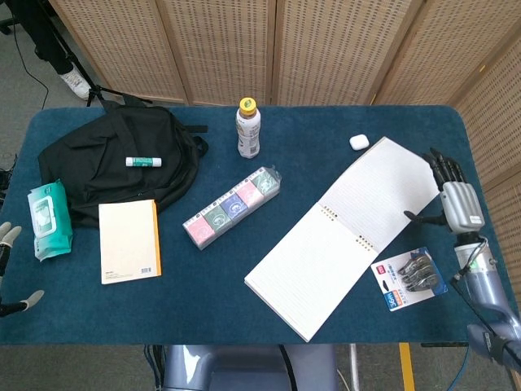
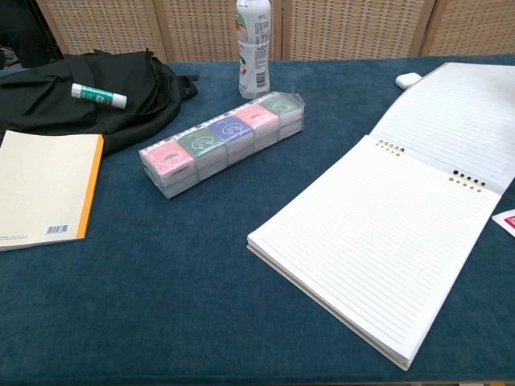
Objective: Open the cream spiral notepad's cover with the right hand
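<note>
The cream spiral notepad (image 1: 313, 265) lies open at the right of the table, its lined pages facing up. Its cover (image 1: 387, 183) is folded back past the spiral and is tilted up off the blue cloth at its far end. In the chest view the notepad (image 2: 378, 257) and the folded-back cover (image 2: 463, 121) fill the right side. My right hand (image 1: 452, 202) hovers just off the cover's right edge, fingers spread, holding nothing. My left hand (image 1: 10, 269) shows only partly at the left edge of the head view, fingers apart and empty. Neither hand appears in the chest view.
A white earbud case (image 1: 358, 142) sits by the cover's far corner. A clip pack (image 1: 411, 279) lies near my right hand. A bottle (image 1: 248, 128), a row of pastel boxes (image 1: 232, 208), a black backpack (image 1: 114, 159), an orange-spined notebook (image 1: 128, 240) and wipes (image 1: 47, 218) stand further left.
</note>
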`<state>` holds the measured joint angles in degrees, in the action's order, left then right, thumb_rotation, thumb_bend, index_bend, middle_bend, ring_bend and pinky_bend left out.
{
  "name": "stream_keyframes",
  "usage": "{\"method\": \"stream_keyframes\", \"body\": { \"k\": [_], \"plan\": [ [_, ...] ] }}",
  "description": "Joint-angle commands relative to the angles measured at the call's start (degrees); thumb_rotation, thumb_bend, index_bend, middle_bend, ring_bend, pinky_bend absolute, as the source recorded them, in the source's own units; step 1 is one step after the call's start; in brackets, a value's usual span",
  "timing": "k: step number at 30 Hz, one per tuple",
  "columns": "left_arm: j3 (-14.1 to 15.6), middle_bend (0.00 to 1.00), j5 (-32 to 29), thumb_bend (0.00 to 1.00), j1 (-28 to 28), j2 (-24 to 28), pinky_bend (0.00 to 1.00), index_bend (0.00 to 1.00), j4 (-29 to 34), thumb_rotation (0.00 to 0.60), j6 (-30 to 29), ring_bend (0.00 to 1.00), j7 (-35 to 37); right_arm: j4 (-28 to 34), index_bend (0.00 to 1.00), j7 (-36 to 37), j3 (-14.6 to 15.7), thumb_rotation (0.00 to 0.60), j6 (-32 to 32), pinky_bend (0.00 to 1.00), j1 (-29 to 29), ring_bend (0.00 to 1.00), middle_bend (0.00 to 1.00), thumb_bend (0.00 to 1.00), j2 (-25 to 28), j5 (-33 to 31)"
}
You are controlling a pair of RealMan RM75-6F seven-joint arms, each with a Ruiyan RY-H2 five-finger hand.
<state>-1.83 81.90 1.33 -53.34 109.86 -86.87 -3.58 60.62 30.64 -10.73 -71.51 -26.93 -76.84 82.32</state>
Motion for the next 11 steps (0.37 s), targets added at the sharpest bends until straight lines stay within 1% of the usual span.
{"method": "stream_keyframes", "body": {
  "k": [1,7,11],
  "plan": [
    [0.08,0.0,1.19,0.0,-0.83,-0.25,0.0,0.0,-0.6,0.6,-1.44,0.0,0.9,7.24,0.0,-7.92,4.11,0.6,-8.39,0.0,4.64,0.0,0.0,0.0,2.95,6.27],
    [0.48,0.0,3.35,0.0,-1.94,0.12,0.0,0.0,-1.52,0.6,-3.55,0.0,3.46,16.27,0.0,-18.04,8.09,0.6,-15.26,0.0,9.46,0.0,0.0,0.0,5.04,10.97],
    [0.7,0.0,4.56,0.0,-2.62,0.46,0.0,0.0,-2.18,0.6,-4.84,0.0,5.2,21.0,0.0,-22.62,10.47,0.6,-17.29,0.0,12.41,0.0,0.0,0.0,5.72,12.09]
  ]
}}
